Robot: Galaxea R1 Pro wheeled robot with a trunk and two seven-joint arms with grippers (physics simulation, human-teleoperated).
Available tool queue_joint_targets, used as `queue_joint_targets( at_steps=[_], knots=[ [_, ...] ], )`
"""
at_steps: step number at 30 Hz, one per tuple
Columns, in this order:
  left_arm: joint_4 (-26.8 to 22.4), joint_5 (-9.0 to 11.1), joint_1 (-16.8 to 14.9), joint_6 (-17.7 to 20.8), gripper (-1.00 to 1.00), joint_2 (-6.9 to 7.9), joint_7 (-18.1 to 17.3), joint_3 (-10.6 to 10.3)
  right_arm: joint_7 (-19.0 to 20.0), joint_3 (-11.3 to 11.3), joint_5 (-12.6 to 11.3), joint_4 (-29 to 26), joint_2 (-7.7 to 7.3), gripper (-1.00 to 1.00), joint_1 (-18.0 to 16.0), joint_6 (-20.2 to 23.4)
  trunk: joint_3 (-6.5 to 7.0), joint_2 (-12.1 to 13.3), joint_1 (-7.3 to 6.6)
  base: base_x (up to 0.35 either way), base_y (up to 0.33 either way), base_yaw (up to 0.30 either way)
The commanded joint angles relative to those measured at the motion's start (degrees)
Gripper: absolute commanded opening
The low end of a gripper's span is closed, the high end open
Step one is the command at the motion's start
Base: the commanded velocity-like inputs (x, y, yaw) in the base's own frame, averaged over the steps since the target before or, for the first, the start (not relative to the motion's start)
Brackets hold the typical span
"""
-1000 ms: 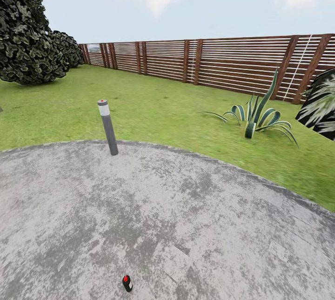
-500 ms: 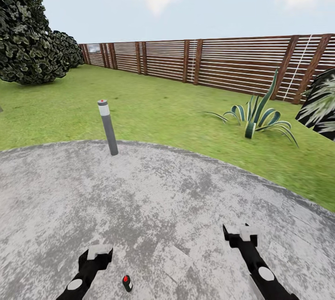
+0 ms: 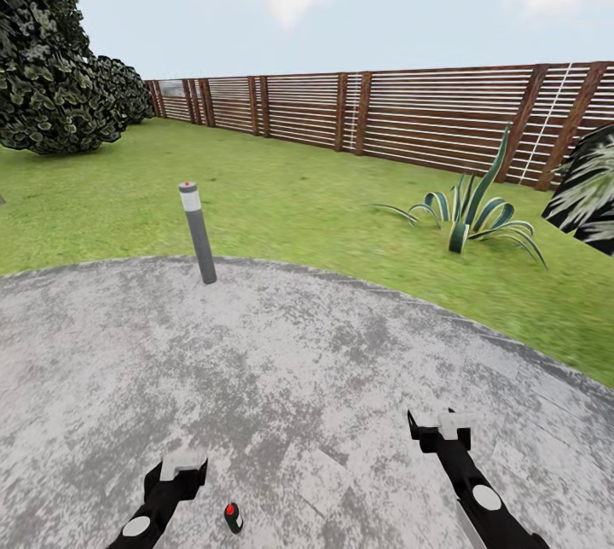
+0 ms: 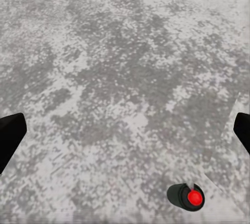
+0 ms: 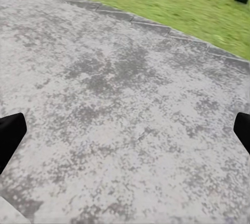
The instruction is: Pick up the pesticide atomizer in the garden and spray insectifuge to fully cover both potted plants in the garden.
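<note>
Down on the round grey paved patch (image 3: pixel 307 361), the small pesticide atomizer (image 3: pixel 233 517) stood near the robot. A second before, no arms showed; then both came up into sight. The left gripper (image 3: pixel 182 465) hung just left of the bottle, fingers wide apart and holding nothing. The right gripper (image 3: pixel 442 427) was far off to the right, fingers apart too. I think a shift of the base came next.
</note>
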Motion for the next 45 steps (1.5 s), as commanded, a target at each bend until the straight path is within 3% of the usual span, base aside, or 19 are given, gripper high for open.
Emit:
queue_joint_targets(
  at_steps=[1, 7, 14, 37, 45],
  knots=[
    [0.16, -0.61, -0.05, -0.23, 1.00, -0.03, -0.06, 0.40, 0.09, 0.02, 0.05, 0.04, -0.02, 1.00, -0.03, -0.21, -0.23, -0.43, 0.22, 0.000, 0.000, 0.000],
    [0.30, -0.60, -0.11, -0.17, 1.00, 0.00, -0.09, 0.43, 0.12, 0.03, 0.05, 1.32, -0.02, 1.00, -0.03, -0.29, -1.31, -2.84, 1.53, 0.000, 0.000, 0.000],
    [0.29, -0.59, -0.10, -0.58, 1.00, 0.05, 0.08, 0.41, 0.05, -0.04, -0.07, 1.71, 0.06, 1.00, -0.03, -0.23, -1.31, -2.84, 1.53, 0.000, -0.032, 0.097],
    [0.32, -0.05, -0.13, -0.70, 1.00, 0.01, 0.43, 0.49, -0.04, -0.06, -0.13, 1.63, 0.07, 1.00, -0.03, -0.29, -1.27, -2.84, 1.53, 0.008, -0.261, 0.073],
    [0.33, -0.02, -0.02, -0.92, 1.00, 0.02, 0.43, 0.57, -0.04, -0.08, -0.13, 1.63, 0.07, 1.00, -0.03, -0.29, -1.62, -3.64, 1.97, 0.001, -0.005, 0.005]
  ],
)
